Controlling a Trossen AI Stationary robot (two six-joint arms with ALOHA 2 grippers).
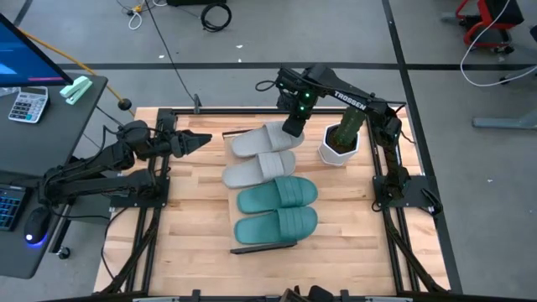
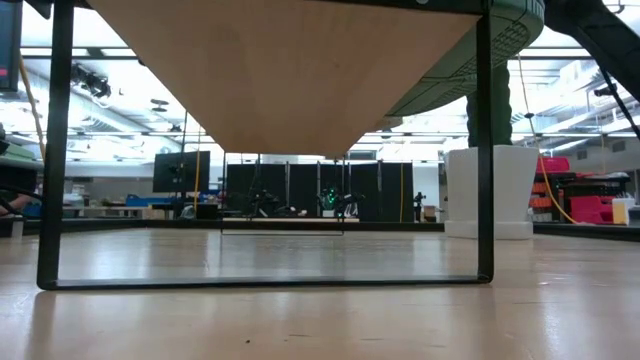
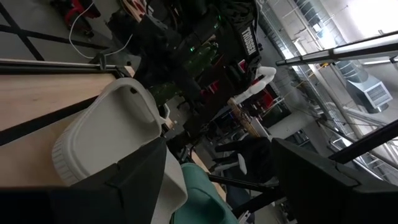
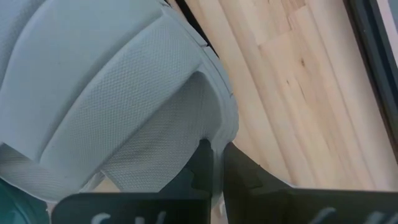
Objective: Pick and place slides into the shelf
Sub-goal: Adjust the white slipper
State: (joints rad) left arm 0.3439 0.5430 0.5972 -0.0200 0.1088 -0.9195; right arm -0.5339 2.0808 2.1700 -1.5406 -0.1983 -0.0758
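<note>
Four slides lie side by side across the shelf, which shows as dark trim at its near and far ends and some pale board at the left. The two teal ones are nearer. One grey slide lies beyond them, and the far grey slide lies slanted. My right gripper is shut at that far slide's right end. My left gripper hovers open, left of the grey slides and touching nothing. Its wrist view shows a grey slide ahead. The low view looks under the shelf board. My right gripper pinches a thin pale edge of the far grey slide between its two fingers, beside the wide strap at the slide's right end. The fingers come from above, slanting down. I cannot tell whether the slide is lifted.
A white pot with a green plant stands just right of the right gripper and also shows in the low view. The shelf's dark legs stand on the slatted tabletop. Bare wood lies left and near of the slides.
</note>
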